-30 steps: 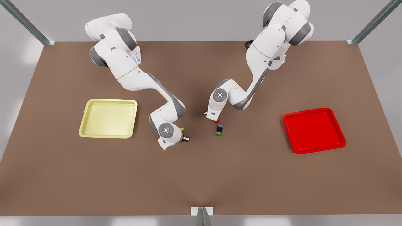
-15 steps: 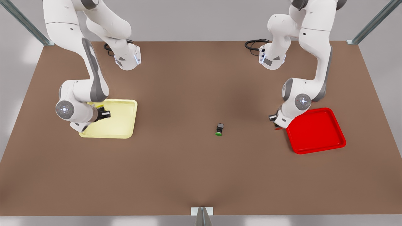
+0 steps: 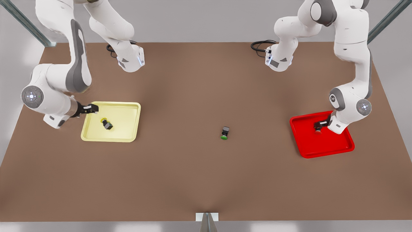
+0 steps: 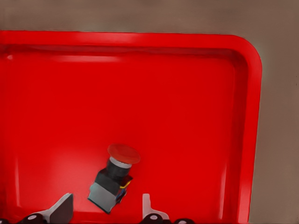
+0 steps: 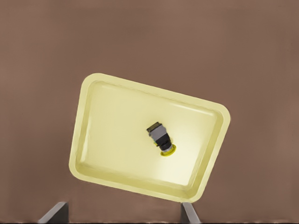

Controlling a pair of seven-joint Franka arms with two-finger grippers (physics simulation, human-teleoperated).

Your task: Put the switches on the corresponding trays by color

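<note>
The yellow-capped switch (image 3: 106, 123) lies on its side inside the pale yellow tray (image 3: 93, 137), while the red-capped switch (image 4: 113, 177) rests tilted in the glossy red tray (image 4: 247, 140), both on the brown counter (image 3: 193, 177). The right gripper (image 3: 95, 109) hangs over the yellow tray's edge, jaws spread and empty; the left gripper (image 3: 320, 125) hangs just above the red switch, jaws released either side of it. Each switch looks light, rigid and small; the boxy dark body likely offers flatter grip faces than the round, smooth cap. A green-capped switch (image 3: 224, 133) sits mid-counter, well apart.
</note>
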